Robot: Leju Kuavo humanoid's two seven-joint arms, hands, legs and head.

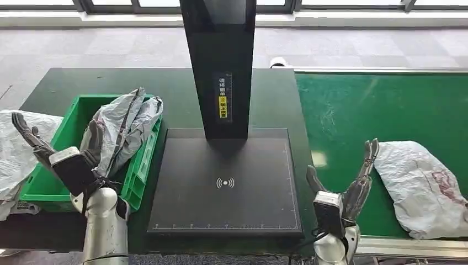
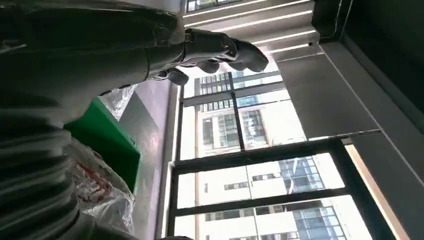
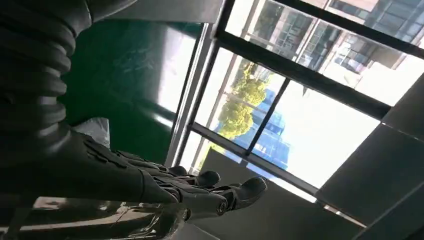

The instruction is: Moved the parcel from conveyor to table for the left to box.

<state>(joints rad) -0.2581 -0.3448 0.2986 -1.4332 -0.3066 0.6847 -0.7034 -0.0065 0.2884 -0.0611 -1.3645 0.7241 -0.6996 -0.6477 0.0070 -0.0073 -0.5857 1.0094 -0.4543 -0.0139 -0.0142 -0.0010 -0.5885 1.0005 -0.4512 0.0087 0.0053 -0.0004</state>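
Note:
A white crumpled parcel [image 1: 422,185] with a reddish label lies on the green conveyor belt [image 1: 353,107] at the right. My right hand [image 1: 347,187] is raised just left of it, fingers spread, palm empty, a small gap between fingertips and parcel; in the right wrist view the right hand [image 3: 200,192] also holds nothing. A grey parcel [image 1: 126,124] lies in the green box [image 1: 66,138] on the left, sticking out over its rim. My left hand [image 1: 60,152] hovers open above the box's near side, empty; the left hand [image 2: 210,50] shows its fingers extended.
A black scanner pad [image 1: 226,185] with a tall black post [image 1: 219,66] fills the dark table's middle, between the box and the belt. More white bagged parcels [image 1: 16,152] lie left of the box. The conveyor's metal rail [image 1: 408,245] runs along its near edge.

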